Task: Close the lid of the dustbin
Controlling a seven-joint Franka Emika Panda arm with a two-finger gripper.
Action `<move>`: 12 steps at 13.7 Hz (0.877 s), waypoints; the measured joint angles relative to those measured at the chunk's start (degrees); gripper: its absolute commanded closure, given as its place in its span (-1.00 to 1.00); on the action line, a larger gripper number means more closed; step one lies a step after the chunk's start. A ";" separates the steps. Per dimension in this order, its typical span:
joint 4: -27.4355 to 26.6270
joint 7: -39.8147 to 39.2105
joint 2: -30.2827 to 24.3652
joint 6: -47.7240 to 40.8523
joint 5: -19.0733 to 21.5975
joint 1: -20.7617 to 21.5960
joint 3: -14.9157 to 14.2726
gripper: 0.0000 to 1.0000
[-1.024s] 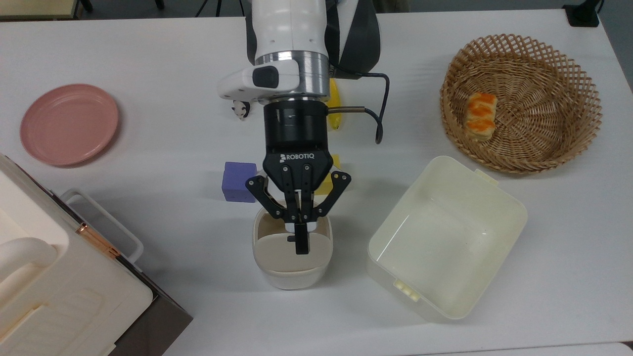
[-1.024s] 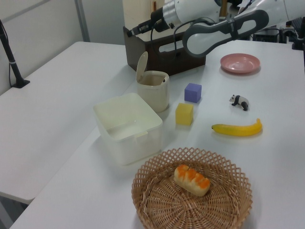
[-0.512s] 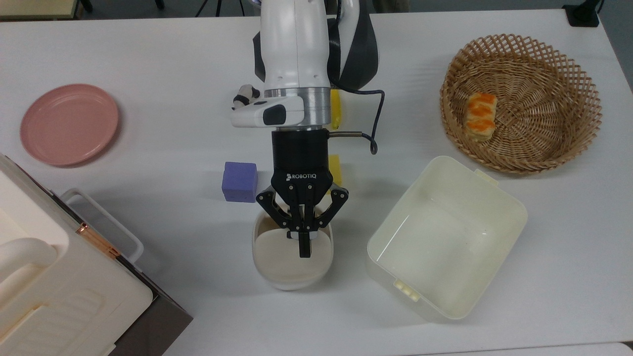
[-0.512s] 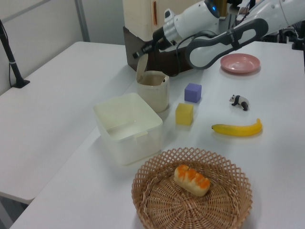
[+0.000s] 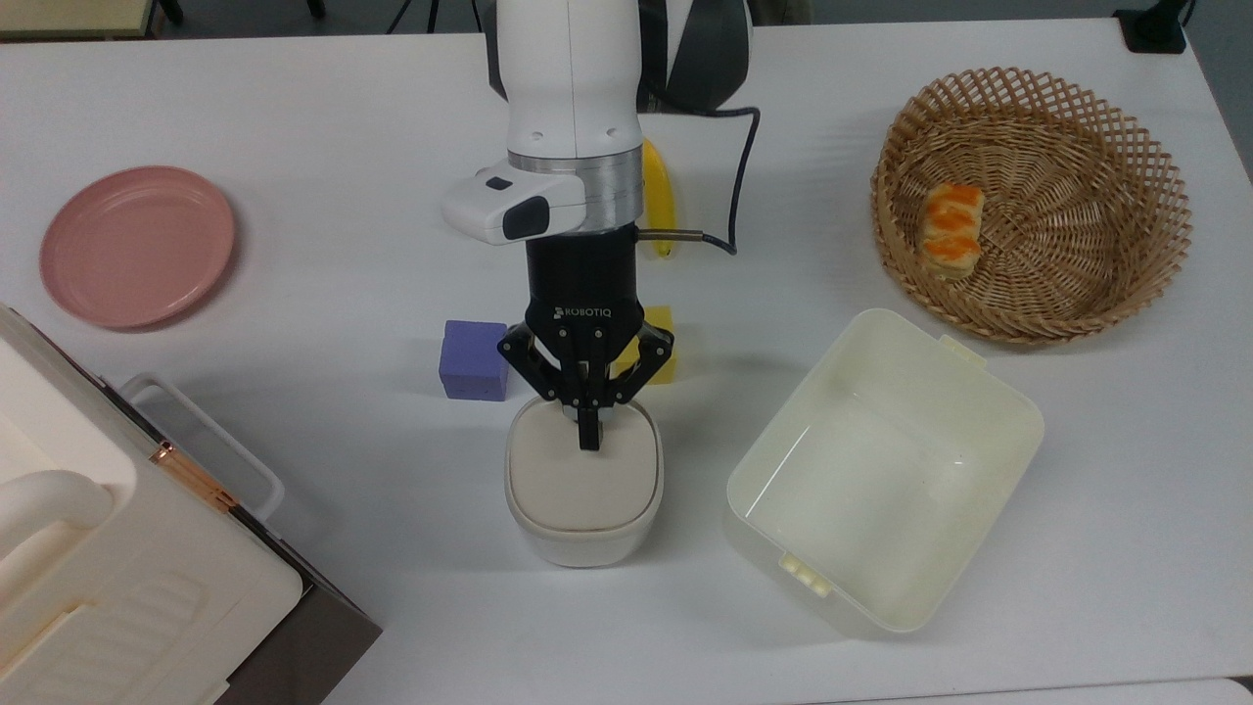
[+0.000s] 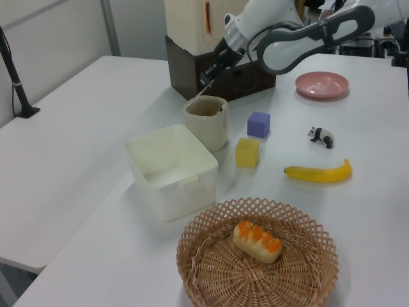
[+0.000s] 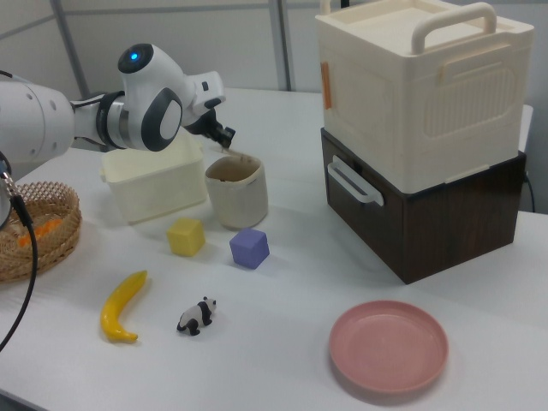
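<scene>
The small off-white dustbin (image 5: pixel 583 537) stands in the middle of the table, between a purple cube and a cream tub. Its beige-grey lid (image 5: pixel 584 480) is tilted over it, still partway open. My gripper (image 5: pixel 587 434) is shut with nothing in it, and its tips point down over the lid's edge nearest the cubes. In the left view the gripper (image 6: pixel 203 87) hangs just above the rim of the dustbin (image 6: pixel 206 126). In the right view the gripper (image 7: pixel 226 139) is close over the dustbin (image 7: pixel 236 195). I cannot tell whether the tips touch the lid.
Behind the bin sit a purple cube (image 5: pixel 474 359) and a yellow cube (image 5: pixel 662 358). A cream tub (image 5: pixel 964 392) stands to the top view's right. A wicker basket (image 5: pixel 1155 255) holds bread (image 5: pixel 951 230). Also here: pink plate (image 5: pixel 137 245), banana (image 6: pixel 317 173), toy panda (image 6: pixel 321 136), big handled box (image 5: pixel 108 587).
The lid has swung down from upright to a tilt over the dustbin, still partway open. My gripper followed it down, then drew back toward the cubes.
</scene>
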 measured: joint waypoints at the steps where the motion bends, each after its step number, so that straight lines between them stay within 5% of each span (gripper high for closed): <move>1: -0.44 0.00 -0.35 -2.22 0.00 0.00 0.00 1.00; 12: -4.21 0.01 -0.60 -4.94 0.01 1.30 -0.11 0.96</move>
